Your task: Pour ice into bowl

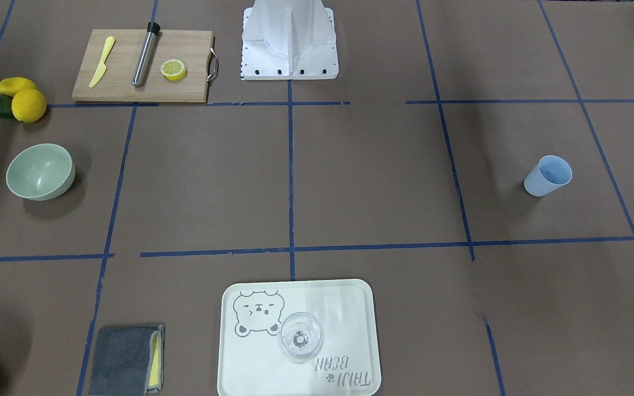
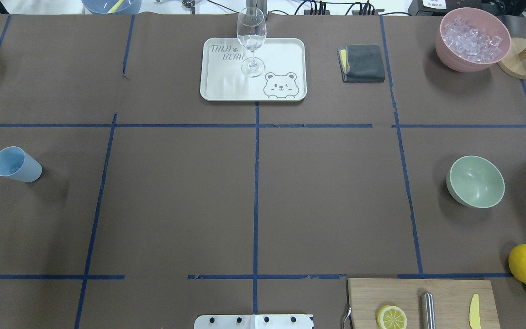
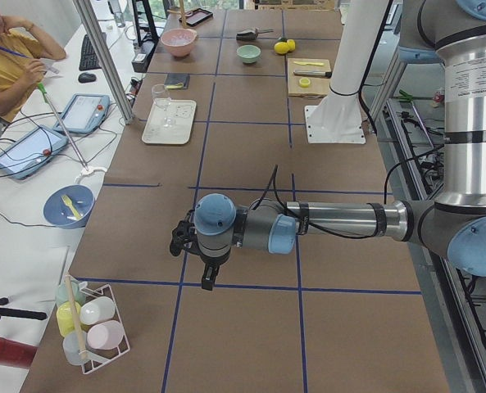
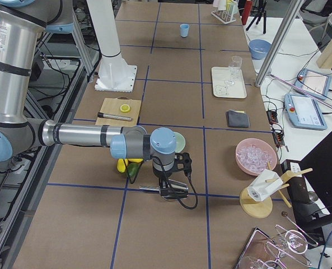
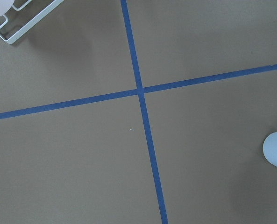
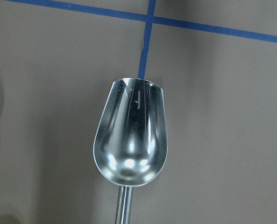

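Observation:
The ice [image 2: 470,37] fills a pink bowl [image 2: 445,50] at the table's far right corner, also shown in the exterior right view as ice [image 4: 255,153]. The sage-green bowl [image 2: 475,181] stands empty on the right side, bowl [image 1: 40,170]. My right gripper [image 4: 166,185] hovers low beside the green bowl [image 4: 180,141], directly over a metal scoop [image 6: 131,142]; I cannot tell whether it is open or shut. My left gripper [image 3: 207,278] hangs low over the table's left end near a light blue cup [image 2: 16,164]; its state cannot be told either.
A tray [image 2: 290,50] with a wine glass [image 2: 251,39] sits far centre, a grey cloth [image 2: 363,63] beside it. A cutting board [image 2: 445,292] with a lemon half, muddler and knife, and loose fruit [image 2: 525,264], lie near right. A person sits beyond the table.

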